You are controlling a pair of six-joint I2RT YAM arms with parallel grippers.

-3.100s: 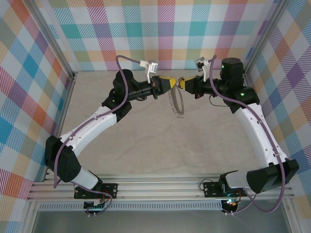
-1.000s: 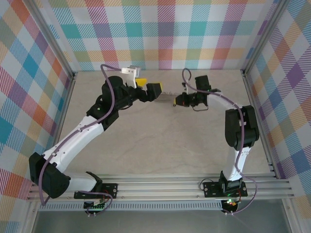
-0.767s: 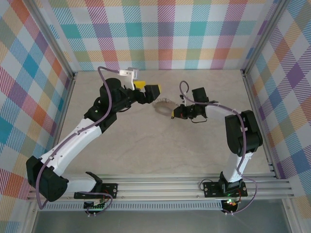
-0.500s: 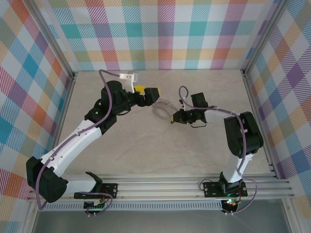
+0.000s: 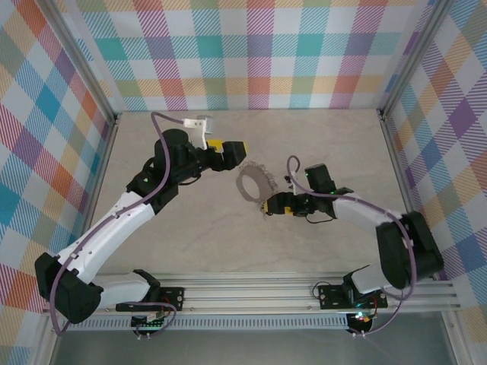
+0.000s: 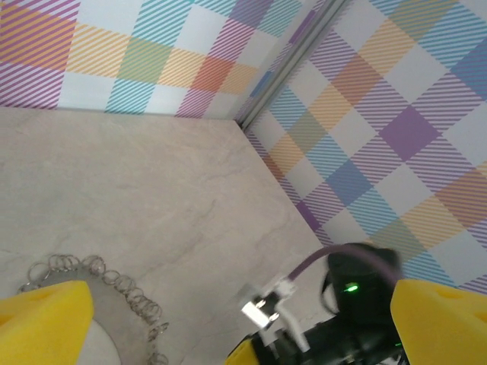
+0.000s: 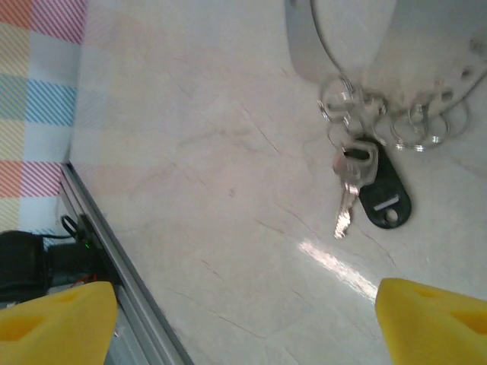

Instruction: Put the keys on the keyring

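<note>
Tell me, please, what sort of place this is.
Probably a robot test cell: checked walls on a metal frame enclose a pale table, and a left arm and a right arm are bolted to a rail at its near edge.

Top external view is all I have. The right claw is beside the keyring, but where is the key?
Observer: In the right wrist view the key lies flat on the table with a black tag, its head touching the small rings on the keyring rim.
Operator: Does the right claw hold it?
Observer: No. The right claw is open, both yellow fingers apart from the key.
Operator: And the left claw?
Observer: The left claw is open too, gripping nothing.
</note>
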